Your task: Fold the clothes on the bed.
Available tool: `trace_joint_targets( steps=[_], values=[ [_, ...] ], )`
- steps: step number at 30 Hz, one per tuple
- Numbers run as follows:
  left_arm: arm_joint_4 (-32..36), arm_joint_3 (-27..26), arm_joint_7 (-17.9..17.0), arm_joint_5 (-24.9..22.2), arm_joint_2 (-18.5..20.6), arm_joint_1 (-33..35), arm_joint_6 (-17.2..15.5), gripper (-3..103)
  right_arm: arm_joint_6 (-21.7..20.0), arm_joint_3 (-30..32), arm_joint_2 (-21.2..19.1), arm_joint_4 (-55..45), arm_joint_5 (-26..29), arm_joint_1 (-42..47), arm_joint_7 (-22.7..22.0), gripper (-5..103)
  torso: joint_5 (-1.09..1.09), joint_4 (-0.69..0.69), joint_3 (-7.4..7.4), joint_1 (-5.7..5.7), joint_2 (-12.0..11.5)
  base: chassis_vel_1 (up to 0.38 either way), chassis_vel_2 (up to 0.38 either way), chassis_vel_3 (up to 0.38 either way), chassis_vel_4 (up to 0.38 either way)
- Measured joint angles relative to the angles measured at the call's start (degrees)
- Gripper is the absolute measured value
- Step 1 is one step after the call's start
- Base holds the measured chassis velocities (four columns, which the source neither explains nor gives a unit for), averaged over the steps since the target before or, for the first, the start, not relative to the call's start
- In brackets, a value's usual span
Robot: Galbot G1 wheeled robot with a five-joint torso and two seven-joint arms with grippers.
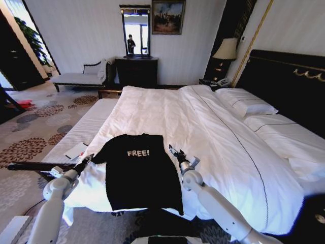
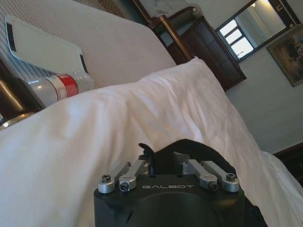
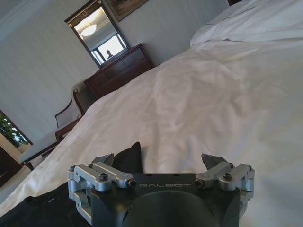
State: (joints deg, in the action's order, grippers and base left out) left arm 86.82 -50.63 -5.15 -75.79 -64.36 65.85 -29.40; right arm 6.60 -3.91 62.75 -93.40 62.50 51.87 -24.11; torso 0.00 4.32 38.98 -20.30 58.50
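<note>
The clothes are one black T-shirt with white "FREE!" lettering, spread flat, chest up, at the near edge of the bed. My left gripper is at the tip of the shirt's left sleeve. In the left wrist view its links are drawn in and the left gripper is closing on the black sleeve. My right gripper hovers at the right sleeve. In the right wrist view the right gripper stands open, with the sleeve's black corner beside one fingertip.
A striped bench runs along the bed's left side, carrying a white flat item and a red-labelled bottle. Pillows and the dark headboard are on the right. A dresser and a chaise stand by the far wall.
</note>
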Motion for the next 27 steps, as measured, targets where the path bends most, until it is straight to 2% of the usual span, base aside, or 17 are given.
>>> trace_joint_targets(
  steps=[1, 2, 5, 8, 9, 16, 27],
  values=[
    [-0.1, 0.0, 0.0, 0.0, 0.1, -0.1, 0.1, 25, 0.0, 0.0, -0.1, 0.0, 0.0, 0.1, -0.1, 100, 0.00, 0.00, 0.00, 0.00, 0.0, 0.000, 0.000, 0.000, 0.000],
    [-0.1, 0.0, 0.0, 0.0, 0.1, -0.1, 0.1, 25, 0.0, 0.0, -0.1, 0.0, 0.0, 0.1, -0.1, 100, 0.00, 0.00, 0.00, 0.00, 0.0, 0.000, 0.000, 0.000, 0.000],
    [-0.2, 0.0, 0.0, 0.0, 0.7, -0.7, 0.4, 9, -0.1, 0.0, -0.1, 0.0, -0.1, 0.1, -0.4, 100, 0.00, 0.00, 0.00, 0.00, 0.0, 0.000, 0.000, 0.000, 0.000],
    [-0.2, 0.1, 0.0, 0.0, 1.0, -0.9, 0.6, 9, -0.1, -0.1, -0.1, 0.1, -0.2, 0.1, -0.5, 100, 0.00, 0.00, 0.00, 0.00, 0.0, 0.000, 0.000, 0.000, 0.000],
    [-0.2, 0.2, 0.0, 0.0, 1.2, -1.1, 0.8, 2, -0.1, -0.3, 0.0, 0.3, -0.2, 0.0, -0.5, 100, 0.00, 0.00, 0.00, 0.00, 0.0, 0.000, 0.000, 0.000, 0.000],
    [2.3, 1.8, -0.2, -0.2, 2.4, -2.0, 1.9, 0, -0.2, -0.9, 0.4, 1.4, -0.2, -0.4, -0.5, 100, 0.00, 0.01, 0.00, 0.00, 0.0, 0.000, 0.000, 0.000, 0.000],
    [7.6, 10.1, -1.2, -0.2, 7.6, -4.8, 2.6, 0, -0.4, -1.6, 0.7, 2.2, 0.0, -1.8, -0.4, 100, 0.01, -0.01, 0.00, 0.00, 0.0, 0.000, 0.000, 0.000, 0.000]
  ],
)
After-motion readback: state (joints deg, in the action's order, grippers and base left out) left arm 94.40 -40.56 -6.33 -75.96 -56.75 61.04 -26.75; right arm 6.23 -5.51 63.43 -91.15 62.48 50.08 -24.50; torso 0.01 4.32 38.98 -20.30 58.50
